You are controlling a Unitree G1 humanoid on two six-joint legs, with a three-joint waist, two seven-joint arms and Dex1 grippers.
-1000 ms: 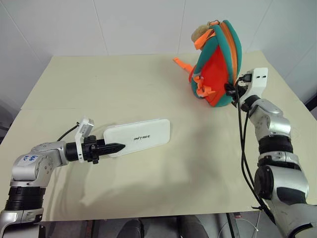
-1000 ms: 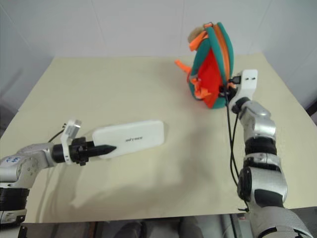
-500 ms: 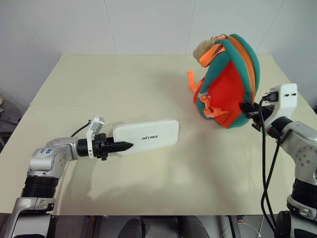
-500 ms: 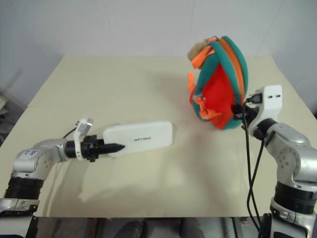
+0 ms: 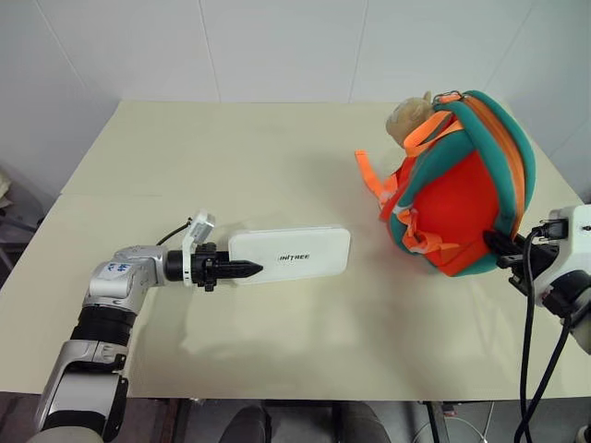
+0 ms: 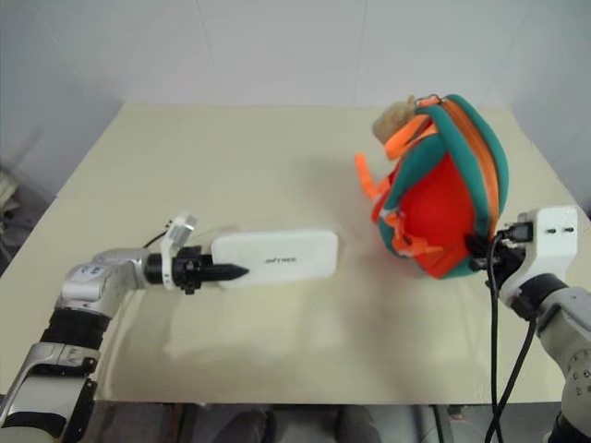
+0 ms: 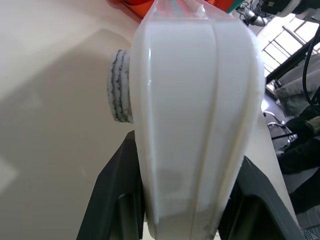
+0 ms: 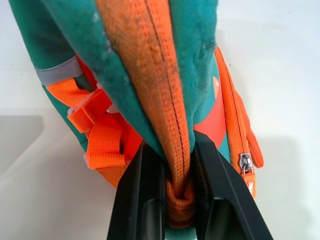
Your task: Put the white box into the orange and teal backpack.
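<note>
"Where's it got to, would you say?"

"Both pieces are in hand, but nothing's gone in. The left gripper is clamped on one end of the white box, which sits well to the left of the orange and teal backpack, low over the counter."

"And the other arm?"

"The right gripper is pinched on the backpack's orange zipper band, at its right side, holding it upright."

"Is the bag open?"

"The band looks shut to me. I'd guess it needs spreading there before the box can be carried across and slid in end first."
</note>
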